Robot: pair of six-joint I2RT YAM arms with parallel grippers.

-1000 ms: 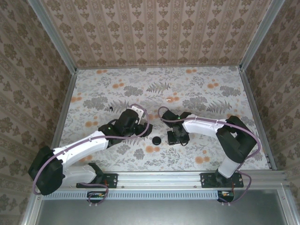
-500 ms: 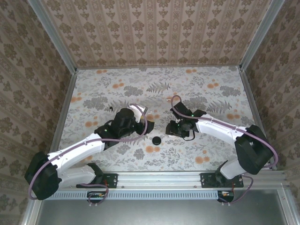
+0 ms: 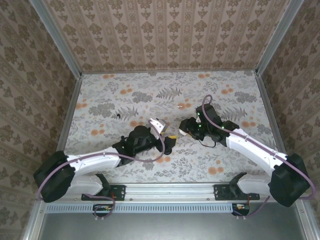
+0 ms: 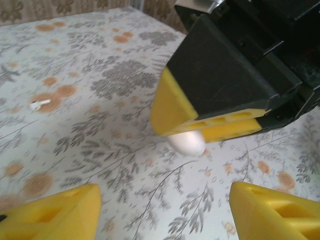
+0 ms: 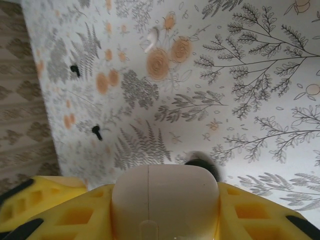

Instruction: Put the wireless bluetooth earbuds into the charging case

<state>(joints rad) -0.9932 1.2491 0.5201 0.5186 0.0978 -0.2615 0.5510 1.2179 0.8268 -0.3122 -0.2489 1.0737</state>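
Arms shifted | right jaws grip charging case (image 5: 165, 200) | left jaws apart | floral tabletop (image 3: 225, 95)

The charging case (image 5: 165, 195) is creamy white, tool fingers (image 5: 75, 210) yellow, table (image 5: 260, 75) printed with grey ferns and orange blossoms.

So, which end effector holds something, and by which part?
The right end effector holds the charging case by two opposite sides; the left end effector holds nothing.
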